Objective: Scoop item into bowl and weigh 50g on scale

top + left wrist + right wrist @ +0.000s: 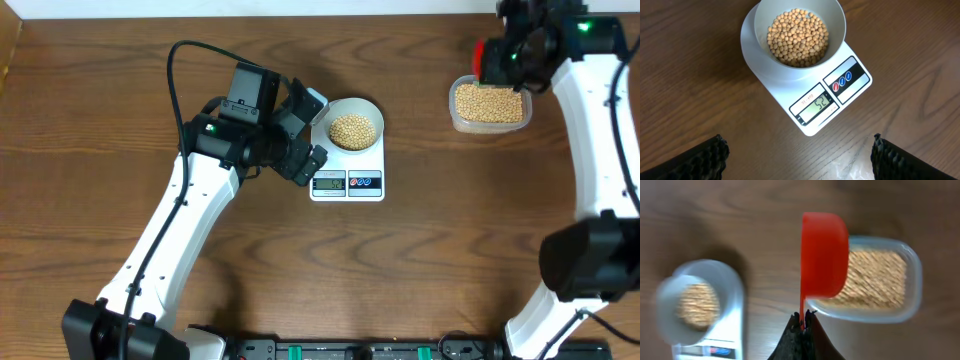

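The white bowl (353,128) holds tan beans (797,37) and stands on the white scale (348,183); the display (821,105) reads 52. My left gripper (797,157) is open and empty, hovering at the scale's left edge. My right gripper (803,317) is shut on the handle of a red scoop (824,255), held over the left edge of the clear tub of beans (875,277). In the overhead view the scoop (481,57) sits at the tub's (489,104) far left corner. The right wrist view is blurred.
The left arm (200,190) stretches from the table's front left to the scale. The right arm (600,120) runs along the right edge. Brown wooden table (450,230) lies between scale and tub.
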Motion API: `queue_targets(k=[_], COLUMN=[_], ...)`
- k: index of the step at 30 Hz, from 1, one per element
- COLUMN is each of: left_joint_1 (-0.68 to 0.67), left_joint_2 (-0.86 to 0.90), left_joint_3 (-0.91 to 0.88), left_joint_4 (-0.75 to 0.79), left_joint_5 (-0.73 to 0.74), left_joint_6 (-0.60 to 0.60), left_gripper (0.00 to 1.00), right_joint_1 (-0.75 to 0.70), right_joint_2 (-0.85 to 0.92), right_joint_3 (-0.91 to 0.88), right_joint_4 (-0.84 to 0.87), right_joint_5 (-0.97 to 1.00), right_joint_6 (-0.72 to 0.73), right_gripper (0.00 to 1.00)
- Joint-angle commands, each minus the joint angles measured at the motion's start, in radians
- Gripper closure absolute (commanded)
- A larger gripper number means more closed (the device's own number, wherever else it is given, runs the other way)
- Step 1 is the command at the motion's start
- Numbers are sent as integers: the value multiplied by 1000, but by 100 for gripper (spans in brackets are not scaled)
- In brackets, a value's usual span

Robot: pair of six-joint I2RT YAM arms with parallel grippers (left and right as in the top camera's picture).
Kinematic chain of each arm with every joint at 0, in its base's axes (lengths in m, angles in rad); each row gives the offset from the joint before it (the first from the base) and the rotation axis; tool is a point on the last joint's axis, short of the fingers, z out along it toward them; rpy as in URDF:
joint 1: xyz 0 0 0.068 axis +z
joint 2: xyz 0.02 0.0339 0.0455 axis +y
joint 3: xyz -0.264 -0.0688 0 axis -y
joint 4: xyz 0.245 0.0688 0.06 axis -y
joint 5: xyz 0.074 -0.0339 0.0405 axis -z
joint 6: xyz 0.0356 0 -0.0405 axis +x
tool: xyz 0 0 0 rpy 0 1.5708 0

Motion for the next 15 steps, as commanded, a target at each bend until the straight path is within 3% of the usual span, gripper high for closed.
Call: queue_targets(k=[1, 15], left_joint_1=[2, 2], left_joint_2=[11, 11], left_joint_3=[-8, -8], left_joint_4=[2, 1], left_joint_5=[16, 16], left_joint_6=[-5, -5], left_gripper=[7, 7], right_joint_1=[8, 135], right_joint_2=[-33, -27], right_joint_3=[23, 23], right_joint_4=[21, 77], right_joint_5=[-212, -269], right_joint_6=[-31, -35], right_gripper=[99, 99])
